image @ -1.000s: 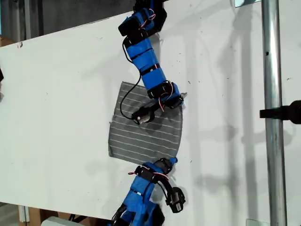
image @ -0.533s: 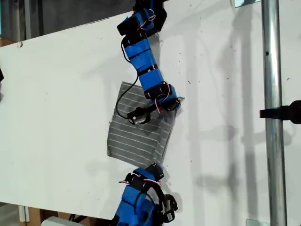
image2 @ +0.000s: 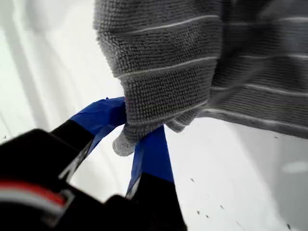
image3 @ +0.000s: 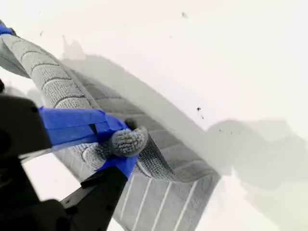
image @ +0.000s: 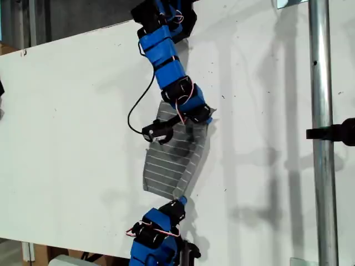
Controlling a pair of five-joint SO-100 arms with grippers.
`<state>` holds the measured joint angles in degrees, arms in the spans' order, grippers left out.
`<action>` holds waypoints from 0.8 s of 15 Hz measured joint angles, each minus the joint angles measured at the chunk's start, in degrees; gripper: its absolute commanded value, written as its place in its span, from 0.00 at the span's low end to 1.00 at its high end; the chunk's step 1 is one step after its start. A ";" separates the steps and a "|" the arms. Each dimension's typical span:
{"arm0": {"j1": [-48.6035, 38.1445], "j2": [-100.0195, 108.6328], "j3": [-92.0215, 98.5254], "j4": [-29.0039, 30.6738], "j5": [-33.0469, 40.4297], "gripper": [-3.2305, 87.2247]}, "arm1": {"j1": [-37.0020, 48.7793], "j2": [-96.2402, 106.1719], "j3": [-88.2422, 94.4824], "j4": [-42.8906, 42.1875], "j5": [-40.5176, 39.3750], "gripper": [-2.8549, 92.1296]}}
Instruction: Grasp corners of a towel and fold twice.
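Movement over the last second is in both arms and in the towel (image: 169, 160): it lay flat and nearly square on the surface (image: 72, 111), and now its edge toward the exterior view's right is lifted and carried across toward that view's left, so the cloth looks narrower and creased along its length. I judge that you are midway through the first fold; the raised edge has not yet been laid down on the far side, and the second fold is untouched. My first tool (image2: 137, 139) is clamped on one of the corners (image2: 126, 144), with the cloth bunched beyond its jaws. My second tool (image3: 118, 144) pinches another, and a rolled ridge of towel runs away from it. By count: one towel, two corners held, two more resting on the surface, two arms, two tools, and one metal pole (image: 321, 138) at the exterior view's right.
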<state>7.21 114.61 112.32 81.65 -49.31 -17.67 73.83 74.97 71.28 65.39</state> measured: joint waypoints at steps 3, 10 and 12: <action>-18.54 -5.01 0.97 -3.34 6.50 0.00 | 14.24 4.22 8.96 6.68 -1.85 0.03; -42.19 -6.77 -4.83 -10.20 18.72 0.00 | 37.97 20.92 16.96 6.77 -18.19 0.03; -40.87 -6.77 -4.57 -11.25 17.23 0.00 | 37.09 23.03 17.67 6.42 -20.04 0.03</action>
<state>-33.66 107.84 107.75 70.40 -32.08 19.42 96.86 92.64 77.70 45.35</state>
